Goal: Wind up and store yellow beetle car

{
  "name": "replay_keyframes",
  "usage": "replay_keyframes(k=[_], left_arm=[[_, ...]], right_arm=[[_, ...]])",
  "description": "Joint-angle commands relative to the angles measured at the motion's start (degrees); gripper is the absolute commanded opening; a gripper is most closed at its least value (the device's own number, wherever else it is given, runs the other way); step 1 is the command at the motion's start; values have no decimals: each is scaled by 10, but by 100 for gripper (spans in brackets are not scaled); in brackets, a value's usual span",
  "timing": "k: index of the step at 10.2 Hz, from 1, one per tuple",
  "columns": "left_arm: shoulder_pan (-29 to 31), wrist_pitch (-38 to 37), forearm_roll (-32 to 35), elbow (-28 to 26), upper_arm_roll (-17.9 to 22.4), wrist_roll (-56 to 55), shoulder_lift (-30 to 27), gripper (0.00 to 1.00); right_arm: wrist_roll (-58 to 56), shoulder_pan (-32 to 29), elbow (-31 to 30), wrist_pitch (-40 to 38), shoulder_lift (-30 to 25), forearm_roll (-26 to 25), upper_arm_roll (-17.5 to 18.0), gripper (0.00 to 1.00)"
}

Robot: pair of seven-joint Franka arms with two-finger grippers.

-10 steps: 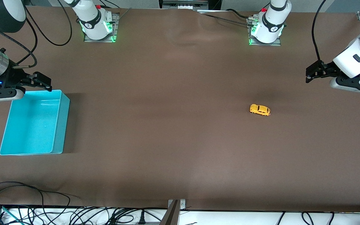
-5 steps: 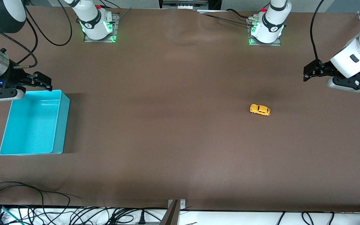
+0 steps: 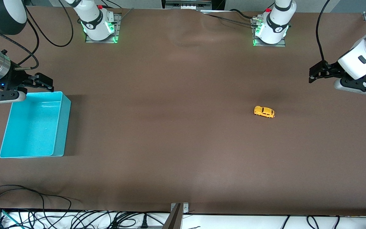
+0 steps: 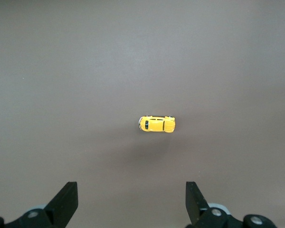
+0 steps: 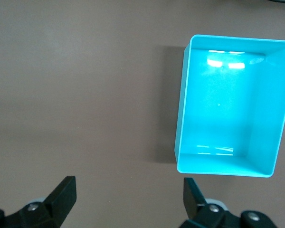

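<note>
The yellow beetle car (image 3: 264,112) stands on its wheels on the brown table, toward the left arm's end. It also shows in the left wrist view (image 4: 156,124). My left gripper (image 3: 312,75) hangs open and empty over bare table, closer to the left arm's end of the table than the car and well apart from it; in its own view (image 4: 130,192) the jaws stand wide. My right gripper (image 3: 47,83) hangs open and empty over the edge of the turquoise bin (image 3: 61,133) that lies closest to the robots' bases. Its own view (image 5: 128,186) shows wide jaws over table beside the bin (image 5: 180,118).
The turquoise bin has nothing in it and stands at the right arm's end of the table. Both arm bases (image 3: 99,27) (image 3: 270,30) are fixed along the table edge farthest from the front camera. Cables (image 3: 43,213) lie past the table edge nearest it.
My left gripper has shifted slightly over the table. My right gripper has barely moved. The car and the bin have not moved.
</note>
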Motion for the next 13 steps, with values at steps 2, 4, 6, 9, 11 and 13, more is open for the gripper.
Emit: replay_keyframes(k=[2,4,6,9,11,13], left_arm=[[4,-16,-12,32,0,11,13,100],[3,-16,-12,32,0,11,14,100],[4,-16,-12,33,0,12,14,100],[4,-16,-12,33,0,11,14,100],[3,-16,-12,33,0,11,14,100],[3,-16,-12,33,0,11,15,100]], right_arm=[[5,-1,3,-5,3,4,-1,100],[4,-1,4,-4,5,4,0,100],[4,-1,6,-7,5,4,0,100],[4,-2,7,-7,4,5,-1,100],[4,-2,7,-7,5,5,0,100],[-5,-2,5,-8,5,5,-1,100]])
